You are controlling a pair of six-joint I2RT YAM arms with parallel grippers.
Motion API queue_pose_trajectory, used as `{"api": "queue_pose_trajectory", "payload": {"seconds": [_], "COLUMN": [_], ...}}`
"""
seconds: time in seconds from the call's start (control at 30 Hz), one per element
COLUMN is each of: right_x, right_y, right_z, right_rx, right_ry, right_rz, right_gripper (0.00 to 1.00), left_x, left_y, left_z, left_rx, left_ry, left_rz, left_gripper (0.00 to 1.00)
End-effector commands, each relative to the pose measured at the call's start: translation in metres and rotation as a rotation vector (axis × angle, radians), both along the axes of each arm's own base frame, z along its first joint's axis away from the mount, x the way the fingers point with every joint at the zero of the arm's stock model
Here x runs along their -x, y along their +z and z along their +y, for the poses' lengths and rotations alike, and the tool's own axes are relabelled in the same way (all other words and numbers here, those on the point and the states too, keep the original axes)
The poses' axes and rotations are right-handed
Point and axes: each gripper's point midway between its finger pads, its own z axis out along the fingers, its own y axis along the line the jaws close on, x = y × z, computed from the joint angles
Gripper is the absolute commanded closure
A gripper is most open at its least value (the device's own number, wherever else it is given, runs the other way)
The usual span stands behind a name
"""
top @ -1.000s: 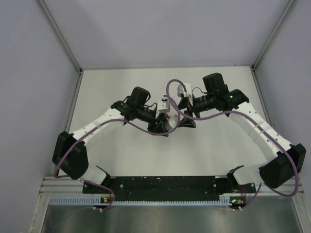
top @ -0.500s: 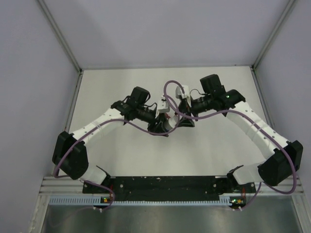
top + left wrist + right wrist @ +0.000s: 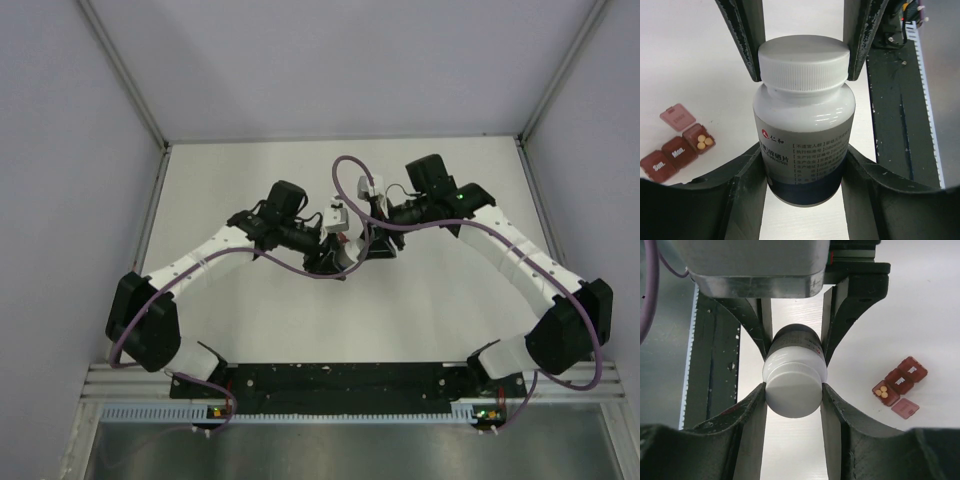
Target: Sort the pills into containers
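So the containers (image 3: 677, 150) are one little dark red-brown plastic strip of three square compartments joined in a row, lying flat on the white worktop (image 3: 700, 60). Two compartments are closed, and their lids read "Sun." and "Mon." The third, at the end, is open: its lid (image 3: 677, 117) is flipped back and looks a paler pink. Three small round yellow-orange pills (image 3: 705, 142) sit clustered in there, touching.

The white pill bottle (image 3: 804, 125) with the ribbed white cap (image 3: 803, 62) is off the worktop, lying sideways. The left hand (image 3: 804, 155) clamps its body, and the right hand (image 3: 793, 390) has its fingers against the cap.
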Motion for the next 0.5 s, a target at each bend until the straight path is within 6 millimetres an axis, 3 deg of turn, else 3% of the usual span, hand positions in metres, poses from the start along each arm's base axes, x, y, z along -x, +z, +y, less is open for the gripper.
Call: {"api": "queue_pose_trajectory", "payload": {"seconds": [0.0,0.13,0.47], "right_x": [0.000,-0.006,-0.047], "right_y": [0.002,-0.007,-0.038], "right_z": [0.014,0.021,0.038], "right_rx": [-0.026,-0.004,0.017], "right_ry": [0.001,-0.032,-0.183], "right_rz": [0.107,0.216,0.504], "right_gripper": [0.71,0.73,0.74], "left_x": [-0.022,-0.044,-0.098], "left_y": [0.019,0.020,0.020], "left_z": [-0.003,0.004,0.020], "left_rx": [0.038,0.007,-0.104], "left_ry": [0.088,0.198,0.532], "left_rz": [-0.150,-0.248,-0.578], "left_gripper": [1.00,1.00,1.00]}}
